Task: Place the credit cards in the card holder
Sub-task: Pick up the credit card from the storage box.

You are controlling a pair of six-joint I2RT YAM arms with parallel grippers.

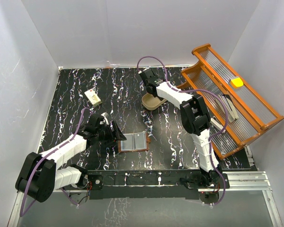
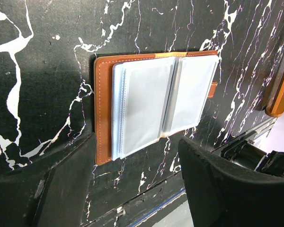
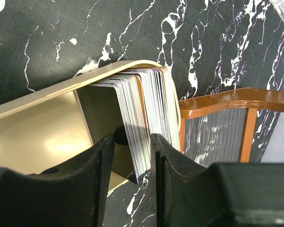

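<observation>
The credit cards [image 3: 142, 109] stand on edge as a thick stack in the beige tray [image 3: 42, 137]. My right gripper [image 3: 131, 137] reaches down into the stack. Its fingers straddle the left part of the stack, with the right finger [image 3: 180, 175] wedged among the cards and a thin gap at the left finger. From above, the right gripper [image 1: 149, 85] covers the tray's far end [image 1: 154, 103]. The card holder [image 1: 134, 142] lies open and flat, brown leather with clear pockets [image 2: 151, 99]. My left gripper [image 1: 114, 131] is open and empty just left of it, fingers wide [image 2: 136, 138].
A small cream block [image 1: 93, 97] lies at the far left. An orange rack [image 1: 232, 109] with ribbed panels and a yellow object [image 1: 236, 82] leans at the right; its rim [image 3: 227, 97] is right beside the tray. The table's near edge [image 2: 170, 198] runs close to the holder.
</observation>
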